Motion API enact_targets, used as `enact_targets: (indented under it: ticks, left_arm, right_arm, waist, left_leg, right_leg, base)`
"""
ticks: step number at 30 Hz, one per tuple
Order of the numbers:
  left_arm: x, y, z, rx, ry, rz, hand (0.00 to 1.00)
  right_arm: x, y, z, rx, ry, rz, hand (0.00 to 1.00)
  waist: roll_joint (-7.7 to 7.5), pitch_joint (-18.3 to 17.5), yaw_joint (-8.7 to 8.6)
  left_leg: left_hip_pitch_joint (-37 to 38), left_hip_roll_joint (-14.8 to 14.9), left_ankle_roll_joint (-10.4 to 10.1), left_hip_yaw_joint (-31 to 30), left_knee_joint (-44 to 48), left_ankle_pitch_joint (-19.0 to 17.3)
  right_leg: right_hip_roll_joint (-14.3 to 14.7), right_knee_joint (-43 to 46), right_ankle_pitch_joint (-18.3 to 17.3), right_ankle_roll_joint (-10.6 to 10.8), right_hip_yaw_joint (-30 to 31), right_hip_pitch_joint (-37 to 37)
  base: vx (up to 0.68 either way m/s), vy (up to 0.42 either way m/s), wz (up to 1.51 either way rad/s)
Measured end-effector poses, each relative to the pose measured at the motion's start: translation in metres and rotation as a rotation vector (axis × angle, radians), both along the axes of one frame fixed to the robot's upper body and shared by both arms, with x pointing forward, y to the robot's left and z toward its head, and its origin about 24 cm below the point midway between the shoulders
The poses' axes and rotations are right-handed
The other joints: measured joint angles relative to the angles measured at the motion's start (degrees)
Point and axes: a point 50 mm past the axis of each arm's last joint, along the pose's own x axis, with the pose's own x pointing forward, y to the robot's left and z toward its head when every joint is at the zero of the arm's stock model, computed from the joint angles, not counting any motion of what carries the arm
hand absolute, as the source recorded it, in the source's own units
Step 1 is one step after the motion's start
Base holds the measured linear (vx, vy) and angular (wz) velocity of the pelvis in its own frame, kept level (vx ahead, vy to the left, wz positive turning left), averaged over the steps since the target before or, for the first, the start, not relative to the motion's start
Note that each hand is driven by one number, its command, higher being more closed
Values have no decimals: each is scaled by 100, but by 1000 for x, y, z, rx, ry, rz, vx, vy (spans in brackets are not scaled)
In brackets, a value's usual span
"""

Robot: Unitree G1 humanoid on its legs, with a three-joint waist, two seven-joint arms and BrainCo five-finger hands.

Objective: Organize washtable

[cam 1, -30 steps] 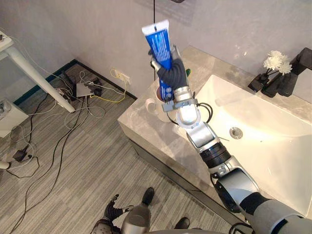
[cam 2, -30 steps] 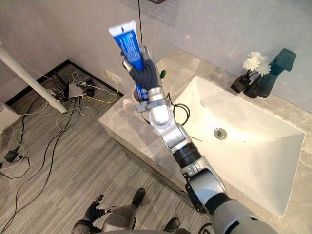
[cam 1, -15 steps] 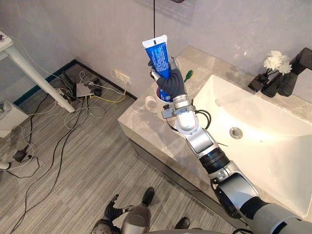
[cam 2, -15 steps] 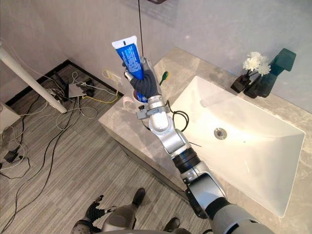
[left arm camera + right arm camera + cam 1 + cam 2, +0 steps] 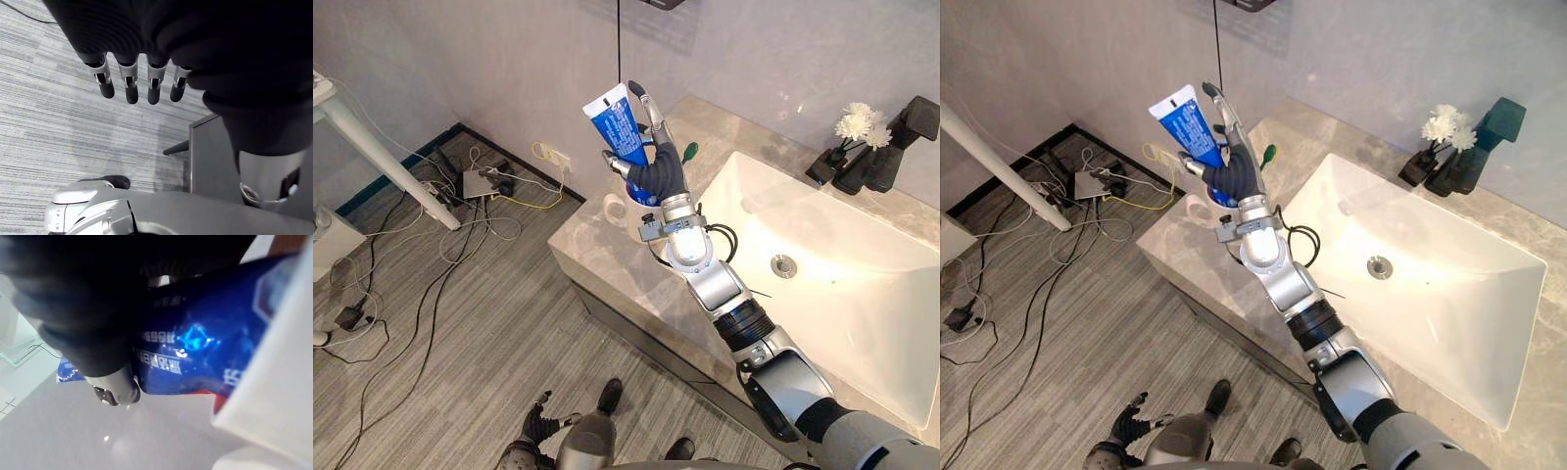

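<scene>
A blue toothpaste tube (image 5: 615,119) stands with its lower end in a white cup (image 5: 616,209) at the left corner of the stone washtable (image 5: 597,259), leaning to the left. My right hand (image 5: 658,174) is right beside the tube above the cup. Its fingers (image 5: 646,106) are straight and open, and the tube rests against them. Up close, the tube (image 5: 205,347) shows beside the cup's white wall (image 5: 274,382). A green-handled toothbrush (image 5: 689,152) sticks up just behind the hand. My left hand (image 5: 129,88) hangs open over the floor.
A white sink basin (image 5: 862,294) with a drain (image 5: 784,263) lies to the right. A black faucet (image 5: 901,137) and a dark vase of white flowers (image 5: 854,127) stand behind it. Cables and a power strip (image 5: 480,181) lie on the floor by a white table leg (image 5: 382,157).
My right hand stayed in place and its fingers opened. The tube, upright before, now tilts to the left in the cup.
</scene>
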Motion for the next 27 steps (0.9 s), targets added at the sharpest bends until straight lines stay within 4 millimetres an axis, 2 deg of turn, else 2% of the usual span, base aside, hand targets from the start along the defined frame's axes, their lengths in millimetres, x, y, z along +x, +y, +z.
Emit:
enact_targets:
  ticks: [3, 19, 24, 27]
  left_arm:
    - [-2, 2, -1, 4, 9, 2, 0]
    - [-5, 5, -2, 12, 22, 5, 0]
    - [-6, 7, -2, 19, 29, 4, 0]
    - [-7, 8, -2, 22, 33, 5, 0]
  right_arm:
    - [-1, 2, -2, 7, 7, 5, 0]
    - [-5, -1, -16, 26, 49, 4, 0]
    - [-5, -2, -15, 26, 45, 3, 0]
    - [-11, -4, -5, 39, -3, 12, 0]
  waist:
    - [-25, -15, -98]
    - [-118, -93, -123]
    - [-178, -143, -149]
    - [-195, -156, -180]
  left_leg:
    - [9, 4, 1, 7, 1, 2]
    - [94, 7, 8, 11, 2, 9]
    - [133, 6, 7, 12, 6, 10]
    - [153, 4, 3, 13, 33, 23]
  right_leg:
    - [-1, 7, 1, 1, 10, 3]
    - [4, 4, 1, 1, 17, 79]
    - [4, 4, 1, 1, 23, 83]
    - [2, 6, 1, 1, 27, 91]
  base:
    - [-27, 2, 0]
    - [0, 0, 0]
    - [0, 0, 0]
    - [0, 0, 0]
